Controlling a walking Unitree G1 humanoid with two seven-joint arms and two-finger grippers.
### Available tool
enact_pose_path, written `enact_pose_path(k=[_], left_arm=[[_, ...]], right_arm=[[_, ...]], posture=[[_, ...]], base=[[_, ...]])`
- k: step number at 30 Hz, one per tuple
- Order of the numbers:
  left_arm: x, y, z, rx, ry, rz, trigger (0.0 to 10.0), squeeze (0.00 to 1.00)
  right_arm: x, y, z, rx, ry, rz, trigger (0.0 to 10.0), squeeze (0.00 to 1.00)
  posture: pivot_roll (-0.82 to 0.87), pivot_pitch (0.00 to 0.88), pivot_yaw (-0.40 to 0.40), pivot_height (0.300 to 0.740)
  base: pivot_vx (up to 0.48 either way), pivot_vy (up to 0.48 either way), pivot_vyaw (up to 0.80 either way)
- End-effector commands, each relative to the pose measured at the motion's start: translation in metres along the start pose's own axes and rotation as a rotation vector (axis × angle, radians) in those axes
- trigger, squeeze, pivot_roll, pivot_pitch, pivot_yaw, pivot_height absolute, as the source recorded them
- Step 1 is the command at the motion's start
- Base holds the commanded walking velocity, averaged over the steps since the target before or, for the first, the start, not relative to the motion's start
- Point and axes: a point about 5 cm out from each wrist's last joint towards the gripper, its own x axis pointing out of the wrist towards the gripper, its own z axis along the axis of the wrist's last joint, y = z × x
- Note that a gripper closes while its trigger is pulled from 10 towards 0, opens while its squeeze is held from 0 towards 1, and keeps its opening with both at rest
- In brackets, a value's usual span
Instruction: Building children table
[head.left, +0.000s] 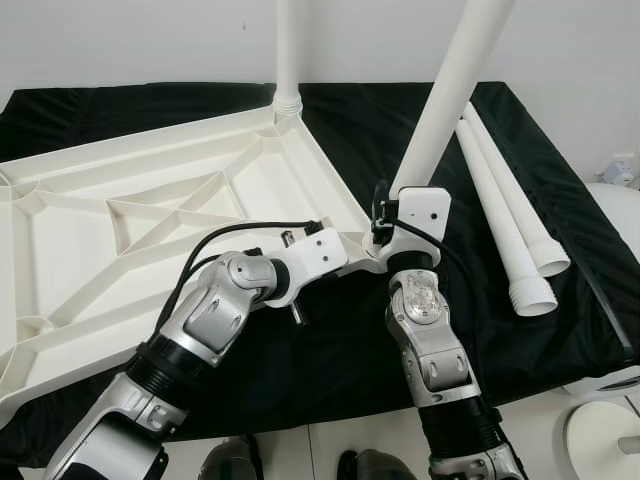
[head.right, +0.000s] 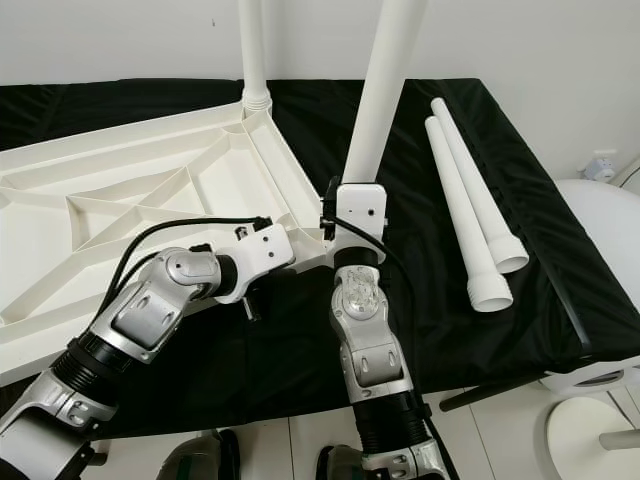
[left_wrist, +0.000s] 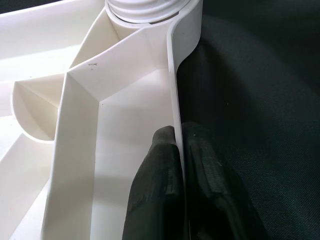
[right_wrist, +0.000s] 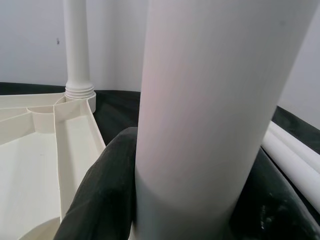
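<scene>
An upside-down white tabletop (head.left: 150, 220) with ribbed underside lies on a black cloth. One white leg (head.left: 287, 55) stands upright in its far corner socket. My right gripper (head.left: 385, 215) is shut on a second white leg (head.left: 445, 95), holding it tilted at the tabletop's near right corner; in the right wrist view the leg (right_wrist: 210, 100) sits between the black fingers (right_wrist: 102, 195). My left gripper (left_wrist: 182, 150) is shut on the tabletop's near rim, one finger (left_wrist: 157, 185) inside the wall and the other outside it.
Two loose white legs (head.left: 510, 215) lie side by side on the black cloth (head.left: 560, 160) at the right. A white round object (head.left: 600, 430) stands off the cloth at the lower right. A white wall lies behind.
</scene>
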Motion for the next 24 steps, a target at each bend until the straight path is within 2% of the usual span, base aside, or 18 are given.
enact_pose_path(k=[1,3,4,5,10,11,14,15,16,17,19,20,21,22,24], left_arm=[[0.0044,-0.0057,-0.0195,-0.021,0.091,-0.003,10.0,0.00],[0.0045,-0.0056,-0.0196,-0.021,0.091,-0.003,10.0,0.00],[0.0045,-0.0054,-0.0195,-0.021,0.091,-0.003,10.0,0.00],[0.0046,-0.0053,-0.0195,-0.021,0.091,-0.003,10.0,0.00],[0.0047,-0.0052,-0.0194,-0.020,0.090,-0.004,10.0,0.00],[0.0048,-0.0052,-0.0194,-0.019,0.090,-0.004,10.0,0.00],[0.0048,-0.0051,-0.0193,-0.018,0.090,-0.006,10.0,0.00],[0.0049,-0.0051,-0.0192,-0.018,0.090,-0.006,10.0,0.00],[0.0049,-0.0051,-0.0192,-0.018,0.090,-0.006,10.0,0.00],[0.0050,-0.0049,-0.0191,-0.017,0.090,-0.006,10.0,0.00],[0.0051,-0.0048,-0.0190,-0.018,0.090,-0.005,10.0,0.00],[0.0051,-0.0047,-0.0189,-0.017,0.090,-0.006,10.0,0.00],[0.0051,-0.0047,-0.0189,-0.017,0.090,-0.006,10.0,0.00],[0.0051,-0.0046,-0.0189,-0.017,0.090,-0.005,10.0,0.00],[0.0051,-0.0045,-0.0189,-0.017,0.090,-0.005,10.0,0.00]], right_arm=[[-0.0132,-0.0132,-0.0318,-0.020,0.159,-0.091,10.0,0.00],[-0.0131,-0.0133,-0.0319,-0.016,0.161,-0.092,10.0,0.00],[-0.0128,-0.0133,-0.0319,-0.011,0.162,-0.091,10.0,0.35],[-0.0127,-0.0128,-0.0319,0.000,0.164,-0.086,10.0,1.00],[-0.0124,-0.0126,-0.0309,-0.008,0.158,-0.090,10.0,1.00],[-0.0122,-0.0126,-0.0308,-0.012,0.156,-0.091,10.0,0.03],[-0.0121,-0.0122,-0.0306,-0.010,0.153,-0.089,10.0,0.00],[-0.0122,-0.0115,-0.0296,-0.004,0.147,-0.085,2.5,0.00],[-0.0122,-0.0113,-0.0291,-0.002,0.143,-0.085,2.5,0.00],[-0.0124,-0.0107,-0.0281,0.006,0.138,-0.082,0.0,0.00],[-0.0123,-0.0101,-0.0270,0.016,0.132,-0.078,0.0,0.00],[-0.0121,-0.0101,-0.0268,0.016,0.132,-0.077,2.7,0.00],[-0.0121,-0.0101,-0.0268,0.016,0.132,-0.077,2.7,0.00],[-0.0116,-0.0099,-0.0267,0.017,0.132,-0.076,0.7,0.00],[-0.0112,-0.0095,-0.0262,0.020,0.130,-0.075,0.8,0.00]], posture=[[-0.03,0.107,-0.012,0.740],[-0.03,0.107,-0.012,0.740],[-0.03,0.106,-0.012,0.740],[-0.03,0.106,-0.012,0.740],[-0.03,0.106,-0.010,0.740],[-0.03,0.106,-0.009,0.740],[-0.03,0.105,-0.008,0.740],[-0.03,0.105,-0.008,0.740],[-0.03,0.105,-0.008,0.740],[-0.03,0.105,-0.009,0.740],[-0.03,0.104,-0.009,0.740],[-0.03,0.104,-0.009,0.740],[-0.03,0.104,-0.009,0.740],[-0.03,0.103,-0.009,0.740],[-0.03,0.103,-0.009,0.740]], base=[[0.000,0.000,0.00],[0.000,0.000,0.00],[0.000,0.000,0.00],[0.000,0.000,0.00],[0.000,0.000,0.00],[0.000,0.000,0.00],[0.000,0.000,0.00],[0.000,0.000,0.00],[0.000,0.000,0.00],[0.000,0.000,0.00],[0.000,0.000,0.00],[0.000,0.000,0.00],[0.000,0.000,0.00],[0.000,0.000,0.00],[0.000,0.000,0.00]])
